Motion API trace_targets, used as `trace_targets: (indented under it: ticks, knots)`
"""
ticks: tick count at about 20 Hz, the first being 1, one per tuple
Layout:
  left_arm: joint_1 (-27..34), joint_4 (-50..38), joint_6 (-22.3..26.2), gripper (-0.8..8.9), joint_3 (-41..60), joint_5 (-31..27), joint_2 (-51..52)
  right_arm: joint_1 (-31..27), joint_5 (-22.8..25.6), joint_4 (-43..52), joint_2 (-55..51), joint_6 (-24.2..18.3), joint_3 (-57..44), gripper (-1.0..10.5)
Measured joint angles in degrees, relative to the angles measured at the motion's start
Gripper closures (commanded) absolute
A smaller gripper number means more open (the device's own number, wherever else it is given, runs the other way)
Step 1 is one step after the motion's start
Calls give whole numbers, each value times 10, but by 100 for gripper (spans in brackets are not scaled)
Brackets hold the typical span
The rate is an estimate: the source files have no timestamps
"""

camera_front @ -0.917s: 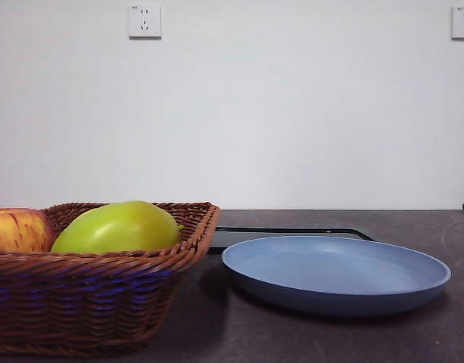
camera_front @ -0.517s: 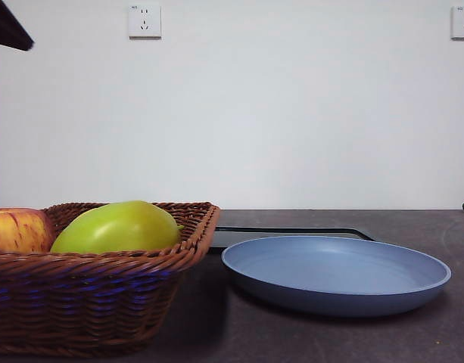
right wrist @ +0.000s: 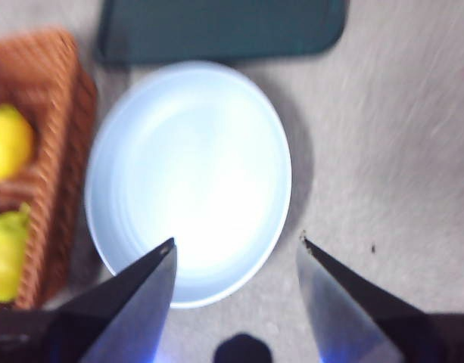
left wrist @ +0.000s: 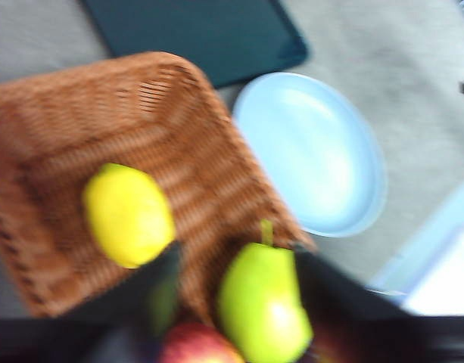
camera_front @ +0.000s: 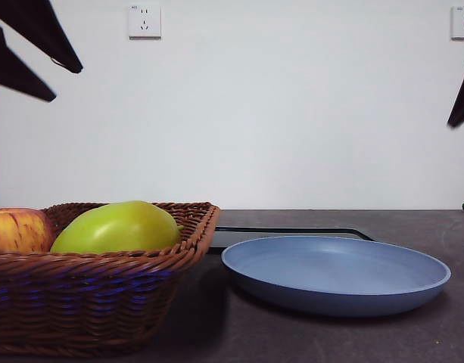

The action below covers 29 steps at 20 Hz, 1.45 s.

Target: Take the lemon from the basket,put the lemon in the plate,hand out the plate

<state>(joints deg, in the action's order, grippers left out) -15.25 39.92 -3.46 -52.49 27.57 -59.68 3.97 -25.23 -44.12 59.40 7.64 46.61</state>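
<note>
Left gripper [left wrist: 235, 283]: I'm hovering it, jaws apart, above the brown wicker basket [left wrist: 42, 121] holding the small yellow lemon [left wrist: 128, 215].
Right gripper [right wrist: 235, 261]: I'm holding it, jaws apart, above the light-blue round plate [right wrist: 188, 178].

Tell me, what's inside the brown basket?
The basket holds a lemon, a yellow-green fruit and an apple. Nothing shows what lies beneath them.

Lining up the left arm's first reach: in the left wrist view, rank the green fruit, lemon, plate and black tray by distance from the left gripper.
1. Green fruit, between the open jaws of the left gripper, in the basket.
2. Lemon, just beyond one jaw, also in the basket.
3. Plate, outside the basket, beside it.
4. Black tray, past the basket and plate.
</note>
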Motion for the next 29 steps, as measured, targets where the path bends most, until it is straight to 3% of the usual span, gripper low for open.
trace_targets:
  ticks: [8,16,19,24,29]
  knots:
    - [-16,-12,-11,440,0,-26,-1,30,29,75,179,-7,0,664]
    - [-17,-12,-11,440,0,-26,-1,62,28,157,287,19,0,807]
    - [-17,-12,-11,440,0,-26,-1,62,29,158,293,25,0,933]
    - [-17,-12,-11,440,0,-26,-1,62,29,146,268,29,0,943]
    - [-30,-16,-11,437,0,-60,-1,61,29,90,150,34,0,943]
